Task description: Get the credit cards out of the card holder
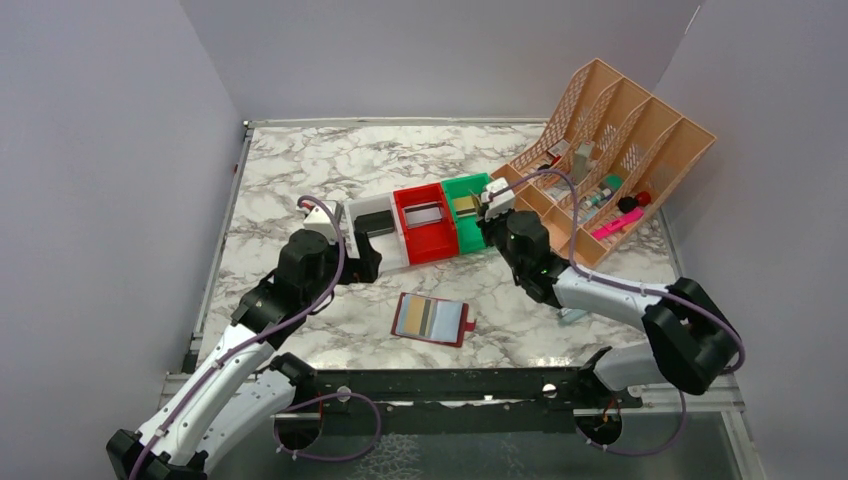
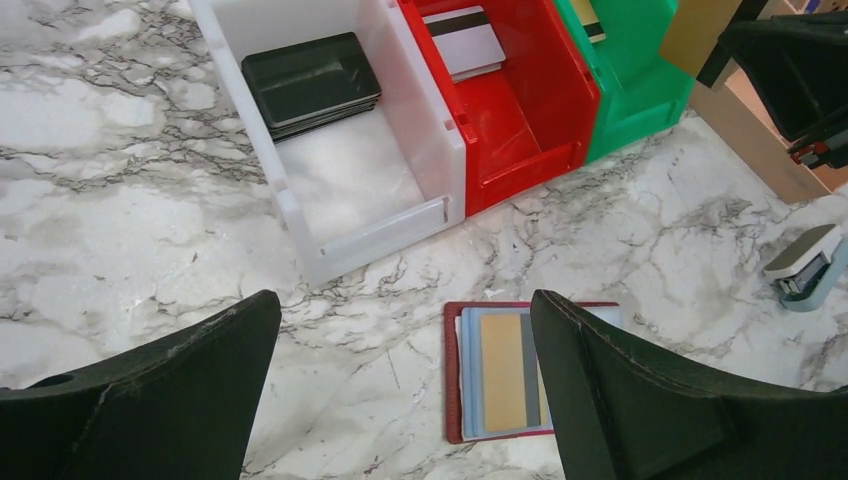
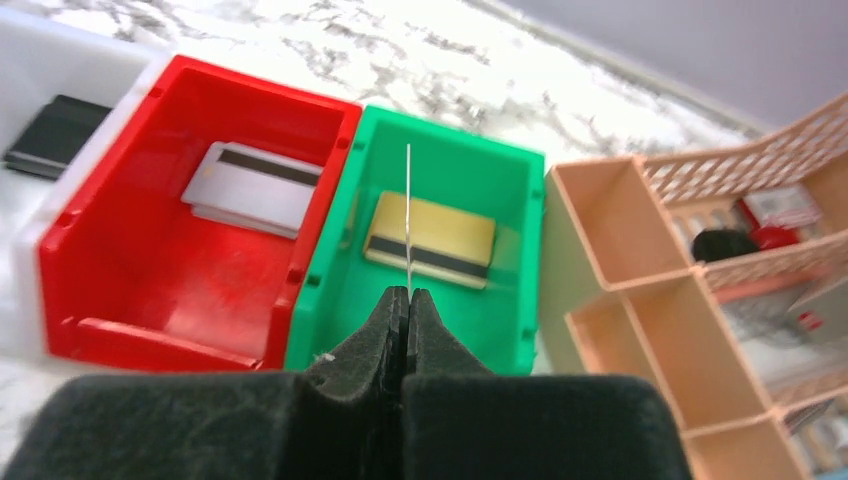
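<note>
Card holder (image 1: 431, 319) open on marble table (image 1: 300, 170) near bases, gold and grey cards (image 2: 505, 370) in pockets. Left gripper (image 2: 402, 300) spread wide, empty, just beyond. Black cards (image 2: 312, 82) in white bin (image 2: 430, 130). Right gripper (image 3: 408, 296) clamped on gold card (image 2: 692, 30) above green bin (image 3: 450, 165)

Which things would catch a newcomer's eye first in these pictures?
A white plastic bin, a red plastic bin and a green plastic bin stand in a row at mid-table, each holding cards of one colour. Above the green bin the right pincer is shut on a thin gold card; the open dark-red card holder lies nearer the arms, near the open left pincer.
</note>
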Tool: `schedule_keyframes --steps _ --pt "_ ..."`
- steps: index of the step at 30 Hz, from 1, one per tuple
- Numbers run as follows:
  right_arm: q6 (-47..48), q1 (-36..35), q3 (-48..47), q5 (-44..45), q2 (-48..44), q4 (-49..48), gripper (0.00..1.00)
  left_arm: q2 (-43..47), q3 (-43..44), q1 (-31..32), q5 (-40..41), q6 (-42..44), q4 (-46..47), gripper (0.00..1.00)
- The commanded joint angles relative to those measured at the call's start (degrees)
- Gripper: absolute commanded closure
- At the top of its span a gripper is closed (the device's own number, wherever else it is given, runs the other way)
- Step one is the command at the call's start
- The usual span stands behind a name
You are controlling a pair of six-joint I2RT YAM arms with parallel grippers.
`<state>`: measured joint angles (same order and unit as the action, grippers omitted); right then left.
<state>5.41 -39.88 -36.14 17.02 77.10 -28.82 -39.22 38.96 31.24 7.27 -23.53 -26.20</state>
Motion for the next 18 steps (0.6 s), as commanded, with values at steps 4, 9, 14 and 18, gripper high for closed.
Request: schedule_keyframes --steps 4,9,14,18 --pt "23.3 0.41 -7.08 -1.25 12.98 -11.33 0.99 0.47 0.09 -0.22 3.51 1.25 -1.47 0.01" --pt "31.96 0.92 -7.05 -1.45 18.59 -19.81 0.99 0.16 0.33 -0.3 1.97 1.97 -1.47 0.01" --pt "35.72 1.8 -8.17 -3.25 21.97 -21.76 0.99 -0.76 0.5 -0.31 1.51 2.26 -1.53 0.01" --pt "38.83 2.65 -8.25 -3.55 24.89 -23.81 0.99 -0.88 0.51 -0.31 1.29 2.08 -1.74 0.01"
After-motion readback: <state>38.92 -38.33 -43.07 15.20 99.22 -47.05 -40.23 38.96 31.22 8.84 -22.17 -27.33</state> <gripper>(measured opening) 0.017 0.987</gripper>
